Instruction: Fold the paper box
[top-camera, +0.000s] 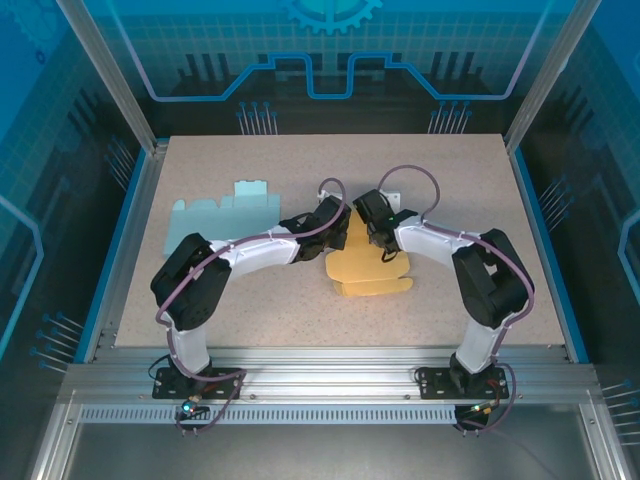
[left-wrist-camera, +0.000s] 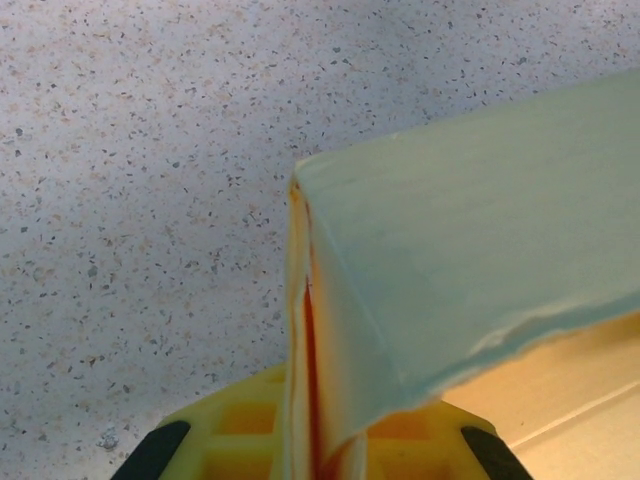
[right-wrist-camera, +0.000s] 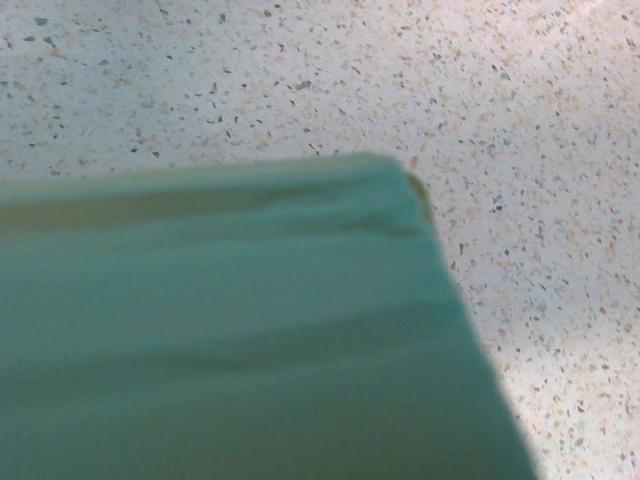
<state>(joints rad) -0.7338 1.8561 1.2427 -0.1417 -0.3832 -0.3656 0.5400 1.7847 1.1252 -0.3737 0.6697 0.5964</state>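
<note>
With a first fold seemingly under way at the centre of the speckled table (top-camera: 470, 200), the left gripper (left-wrist-camera: 318, 455) pinches a raised flap of the flat yellow paper box blank (top-camera: 375, 278), the right gripper (top-camera: 378, 232) sits just beside it, its grip impossible to tell, and the next move probably calls for creasing that flap over.

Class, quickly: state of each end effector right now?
Left end effector: closed on a folded flap of the paper box.
Right end effector: cannot be told; it is at the box.
</note>
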